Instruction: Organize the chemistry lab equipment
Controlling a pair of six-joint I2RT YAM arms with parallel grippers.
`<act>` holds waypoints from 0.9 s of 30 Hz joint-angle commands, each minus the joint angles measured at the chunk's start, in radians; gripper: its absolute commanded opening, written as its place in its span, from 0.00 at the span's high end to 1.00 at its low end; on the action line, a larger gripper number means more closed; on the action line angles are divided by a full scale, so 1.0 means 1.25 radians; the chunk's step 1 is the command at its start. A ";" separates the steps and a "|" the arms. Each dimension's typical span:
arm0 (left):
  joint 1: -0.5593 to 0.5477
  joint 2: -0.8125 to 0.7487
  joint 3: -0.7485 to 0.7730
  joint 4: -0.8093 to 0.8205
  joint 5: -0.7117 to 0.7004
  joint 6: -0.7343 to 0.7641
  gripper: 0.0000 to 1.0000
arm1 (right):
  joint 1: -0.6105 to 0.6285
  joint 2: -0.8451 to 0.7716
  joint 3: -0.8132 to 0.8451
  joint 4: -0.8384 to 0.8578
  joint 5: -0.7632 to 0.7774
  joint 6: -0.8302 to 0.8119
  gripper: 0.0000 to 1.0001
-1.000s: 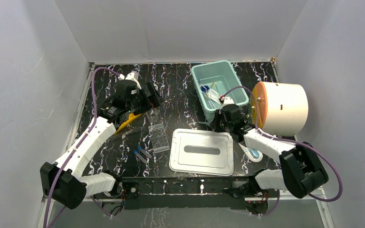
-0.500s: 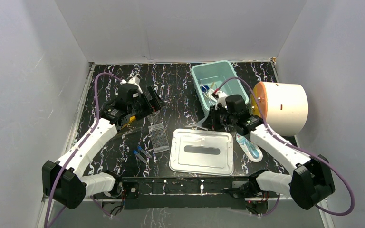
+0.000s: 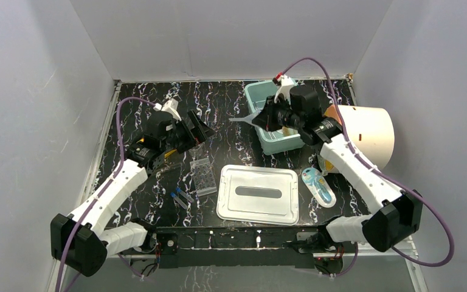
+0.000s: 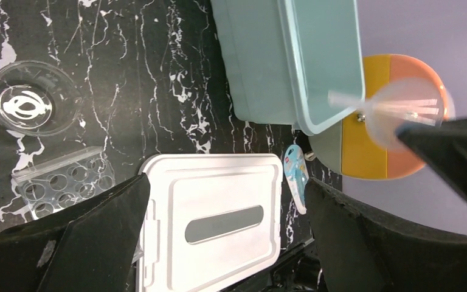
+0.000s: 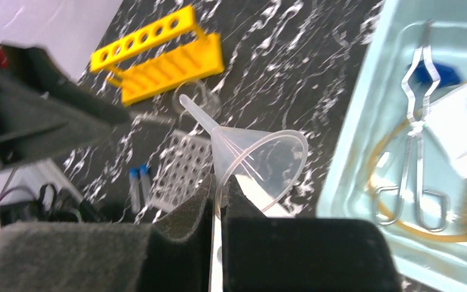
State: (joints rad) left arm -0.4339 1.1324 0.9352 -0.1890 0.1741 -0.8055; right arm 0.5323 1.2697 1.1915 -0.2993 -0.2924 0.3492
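- The right gripper [image 5: 217,198] is seen with its fingers clamped on the rim of a clear plastic funnel [image 5: 261,152].
- The funnel is held in the air above the black marbled table [image 3: 225,103], by the left wall of the teal bin [image 3: 280,143], with its spout pointed to the left.
- The left gripper [image 4: 225,188] is held above the table with its fingers [image 4: 91,234] wide apart and nothing between them.
- Metal scissor-handled forceps [image 5: 416,134] are seen lying inside the teal bin, with a loop of amber tubing [image 5: 384,213] beneath their handles.
- A yellow test-tube rack [image 5: 158,55] is seen standing on the left part of the table.
- A clear beaker [image 4: 33,106] is seen upright between the rack and the clear well plate [image 4: 61,185].
- Two blue-capped tubes [image 3: 181,198] are laid on the table near the well plate's near-left corner.
- A white lid [image 3: 258,193] is laid flat to the right of the well plate.
- A cream drum [image 3: 365,137] with an orange face is seen lying on its side at the right of the bin.
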 commanded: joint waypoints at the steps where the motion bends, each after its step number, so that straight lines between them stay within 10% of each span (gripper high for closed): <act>1: 0.004 -0.047 0.000 0.054 0.011 -0.007 0.02 | -0.009 0.055 0.132 -0.030 0.165 -0.014 1.00; 27: 0.004 0.029 0.104 -0.103 -0.112 0.054 0.02 | -0.119 0.574 0.483 -0.210 0.642 -0.039 1.00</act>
State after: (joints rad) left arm -0.4339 1.1633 1.0180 -0.2707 0.0624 -0.7551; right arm 0.3817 1.9465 1.7069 -0.5537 0.4206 0.2718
